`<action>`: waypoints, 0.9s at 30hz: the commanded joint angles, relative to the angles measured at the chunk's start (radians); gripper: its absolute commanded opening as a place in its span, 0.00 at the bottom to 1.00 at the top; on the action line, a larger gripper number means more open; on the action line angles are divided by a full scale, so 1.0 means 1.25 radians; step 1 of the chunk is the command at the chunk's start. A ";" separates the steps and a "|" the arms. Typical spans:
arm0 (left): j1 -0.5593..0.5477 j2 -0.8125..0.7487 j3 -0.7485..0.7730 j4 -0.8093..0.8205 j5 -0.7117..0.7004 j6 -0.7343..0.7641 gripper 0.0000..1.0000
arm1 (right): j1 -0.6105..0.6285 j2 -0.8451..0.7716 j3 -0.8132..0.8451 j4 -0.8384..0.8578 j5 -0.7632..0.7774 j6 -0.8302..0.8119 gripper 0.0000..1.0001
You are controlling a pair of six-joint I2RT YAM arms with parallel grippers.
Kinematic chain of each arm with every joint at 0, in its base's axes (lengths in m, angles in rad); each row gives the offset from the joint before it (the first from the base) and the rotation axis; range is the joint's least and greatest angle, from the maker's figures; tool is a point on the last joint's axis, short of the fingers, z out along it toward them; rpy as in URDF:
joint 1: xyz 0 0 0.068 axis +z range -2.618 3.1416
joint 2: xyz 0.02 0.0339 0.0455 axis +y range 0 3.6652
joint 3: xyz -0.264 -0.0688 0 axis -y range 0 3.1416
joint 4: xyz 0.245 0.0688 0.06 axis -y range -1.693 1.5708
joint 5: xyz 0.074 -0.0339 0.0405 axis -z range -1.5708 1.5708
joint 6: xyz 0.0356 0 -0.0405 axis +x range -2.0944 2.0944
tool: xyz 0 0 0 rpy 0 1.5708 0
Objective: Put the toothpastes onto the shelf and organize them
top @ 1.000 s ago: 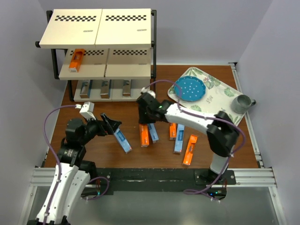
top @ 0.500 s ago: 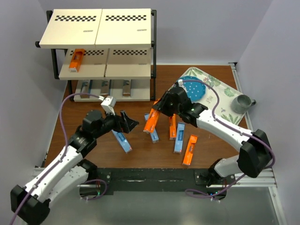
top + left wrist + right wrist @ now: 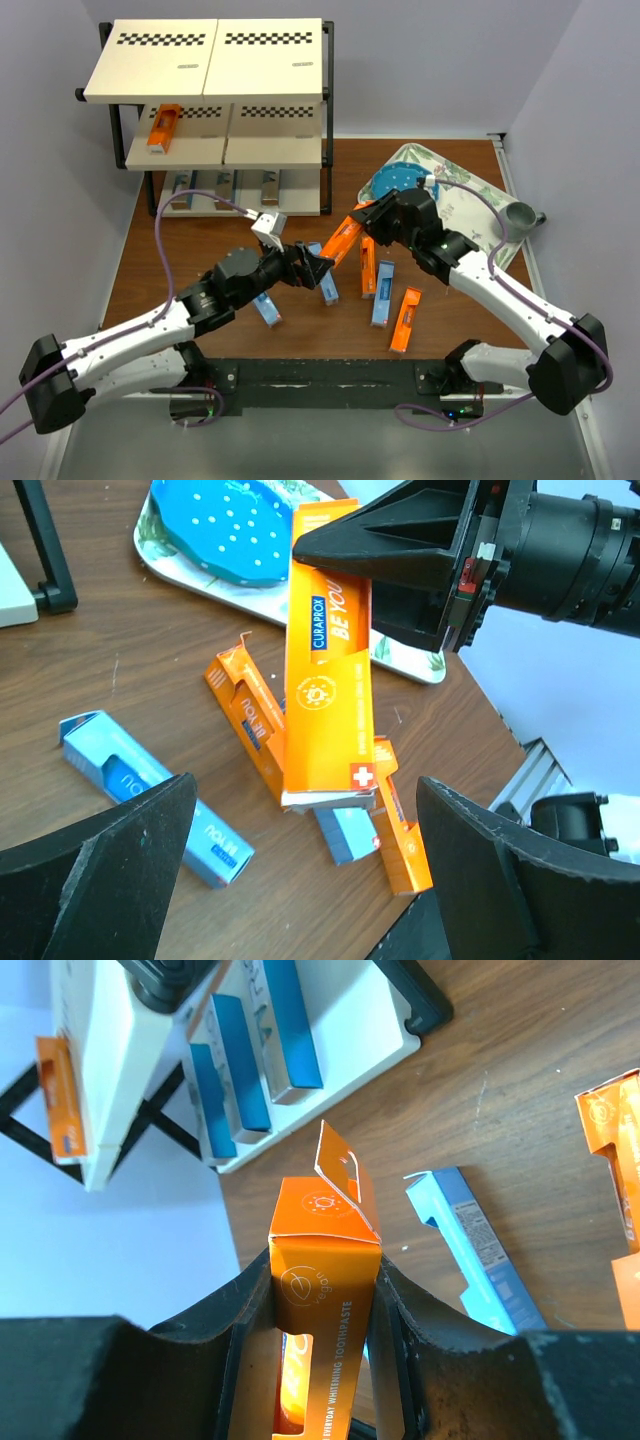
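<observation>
My right gripper is shut on an orange toothpaste carton, held tilted above the table; the right wrist view shows it clamped between both fingers. My left gripper is open just left of and below that carton, with nothing between its fingers. Loose toothpastes lie on the table: blue, blue, orange, blue, orange. The shelf stands at the back left. An orange carton lies on its middle board and several blue and silver ones on the bottom.
A floral tray sits at the back right with a blue dotted plate on it. A grey mug stands at the tray's right end. White walls close in both sides.
My right gripper has lifted the orange carton off the table and swung right. My left arm has stretched right, from the blue carton to just under the held one.
</observation>
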 commanded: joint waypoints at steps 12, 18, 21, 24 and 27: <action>-0.086 0.132 0.066 0.205 -0.179 -0.005 0.72 | -0.008 -0.055 -0.045 0.056 0.008 0.104 0.32; -0.091 0.161 0.076 0.211 -0.160 -0.015 0.54 | -0.007 -0.069 -0.057 0.051 0.015 0.118 0.33; -0.096 0.168 0.079 0.187 -0.173 -0.040 0.55 | -0.007 -0.077 -0.059 0.049 0.024 0.120 0.33; -0.099 0.171 0.092 0.129 -0.206 -0.069 0.61 | -0.007 -0.080 -0.061 0.048 0.026 0.121 0.33; -0.102 0.170 0.092 0.111 -0.224 -0.090 0.63 | -0.007 -0.082 -0.063 0.048 0.026 0.123 0.33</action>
